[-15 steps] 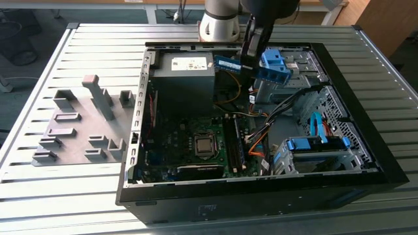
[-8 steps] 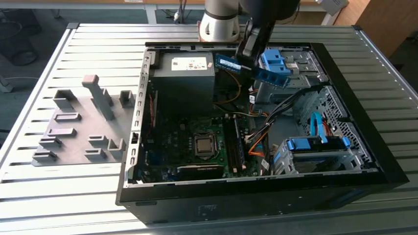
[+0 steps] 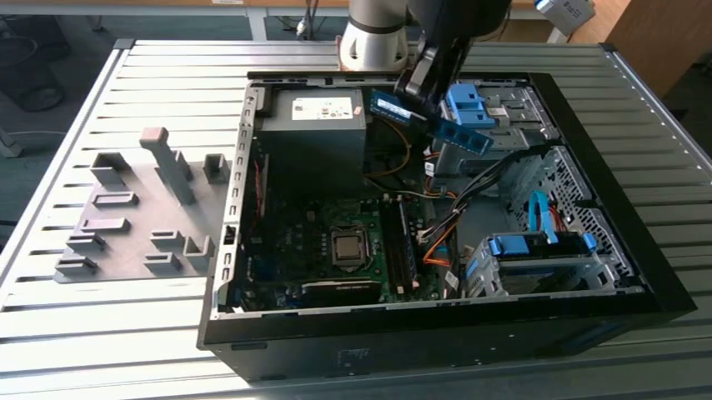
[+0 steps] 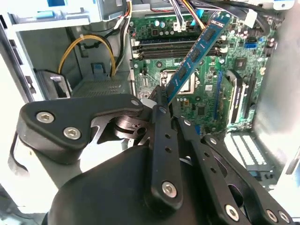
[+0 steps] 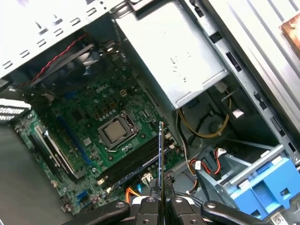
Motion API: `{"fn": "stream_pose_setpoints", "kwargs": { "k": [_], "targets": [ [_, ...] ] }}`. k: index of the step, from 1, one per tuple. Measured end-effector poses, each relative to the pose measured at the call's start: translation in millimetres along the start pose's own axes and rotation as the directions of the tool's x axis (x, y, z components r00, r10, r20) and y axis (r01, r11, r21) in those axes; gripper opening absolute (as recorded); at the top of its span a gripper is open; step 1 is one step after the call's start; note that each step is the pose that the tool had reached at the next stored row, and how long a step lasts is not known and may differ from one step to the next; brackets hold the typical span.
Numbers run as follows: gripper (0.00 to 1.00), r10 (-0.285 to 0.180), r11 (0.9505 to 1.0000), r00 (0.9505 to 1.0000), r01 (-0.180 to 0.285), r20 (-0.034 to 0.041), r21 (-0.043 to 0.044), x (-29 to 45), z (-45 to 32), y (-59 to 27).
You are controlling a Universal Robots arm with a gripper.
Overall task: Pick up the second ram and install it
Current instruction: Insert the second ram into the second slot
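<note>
One open computer case [image 3: 623, 275] on one slatted metal table [image 3: 167, 75]. Inside: one green motherboard [image 5: 93, 108], one bare processor [image 5: 115, 132], one grey power supply [image 3: 315, 133], two blue drive brackets [image 3: 468, 107]. One loose memory stick [image 4: 197, 51], clamped in one gripper [image 4: 161, 105]. One grey fixture plate [image 3: 133, 225] beside the case.

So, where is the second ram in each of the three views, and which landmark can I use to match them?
Exterior view: the second ram hangs tilted above the open computer case, held by the gripper.
Second wrist view: the stick slants up from the gripper, over the motherboard.
First wrist view: seen edge-on, a thin strip rising from the gripper.
Shared landmark: the CPU socket.
</note>
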State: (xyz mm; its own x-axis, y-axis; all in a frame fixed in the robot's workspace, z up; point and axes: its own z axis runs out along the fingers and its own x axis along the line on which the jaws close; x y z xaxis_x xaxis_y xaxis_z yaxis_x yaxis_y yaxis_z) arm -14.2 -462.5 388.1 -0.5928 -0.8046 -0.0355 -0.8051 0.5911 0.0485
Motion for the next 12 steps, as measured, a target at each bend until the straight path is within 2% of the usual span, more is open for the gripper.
{"fn": "stream_pose_setpoints", "kwargs": {
  "k": [3, 12],
  "targets": [
    [0.14, 0.024, 0.9997, 0.9997, -0.024, 0.0009, 0.0008, 0.0, 0.2, 0.0],
    [0.14, 0.024, 0.9997, 0.9997, -0.024, 0.0012, 0.0009, 0.0, 0.3, 0.0]
  ]
}}
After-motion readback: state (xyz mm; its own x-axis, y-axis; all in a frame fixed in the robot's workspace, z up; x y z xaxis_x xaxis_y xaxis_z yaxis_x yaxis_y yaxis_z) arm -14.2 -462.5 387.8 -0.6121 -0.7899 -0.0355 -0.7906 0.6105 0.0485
